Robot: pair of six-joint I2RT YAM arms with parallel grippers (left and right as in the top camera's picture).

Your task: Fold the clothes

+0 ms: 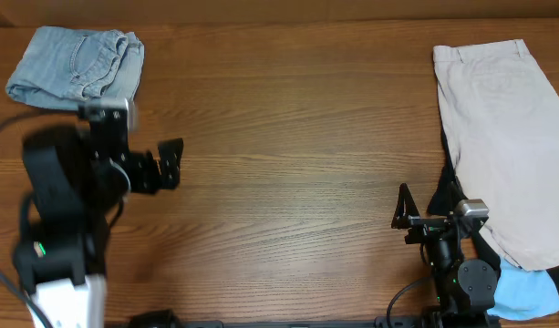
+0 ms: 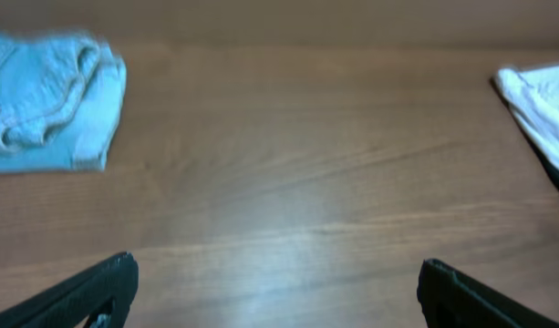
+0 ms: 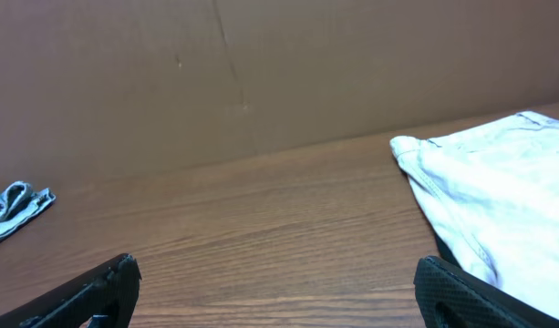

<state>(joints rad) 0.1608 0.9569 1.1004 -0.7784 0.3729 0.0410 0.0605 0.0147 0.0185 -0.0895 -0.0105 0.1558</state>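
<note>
Wooden tabletop (image 1: pixel 288 109) holds folded light-blue denim shorts (image 1: pixel 78 62) at ten o'clock, beige shorts (image 1: pixel 502 137) at three. We see left gripper (image 2: pixel 274 273) and right gripper (image 3: pixel 277 273) spread, empty.

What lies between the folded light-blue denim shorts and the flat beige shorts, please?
Only bare wooden tabletop separates the denim shorts and beige shorts, shown in the overhead view.

There is one denim shorts (image 1: pixel 77 62), one beige shorts (image 1: pixel 507 146), one black garment (image 1: pixel 449 193) and one pale-blue garment (image 1: pixel 531 296).
</note>
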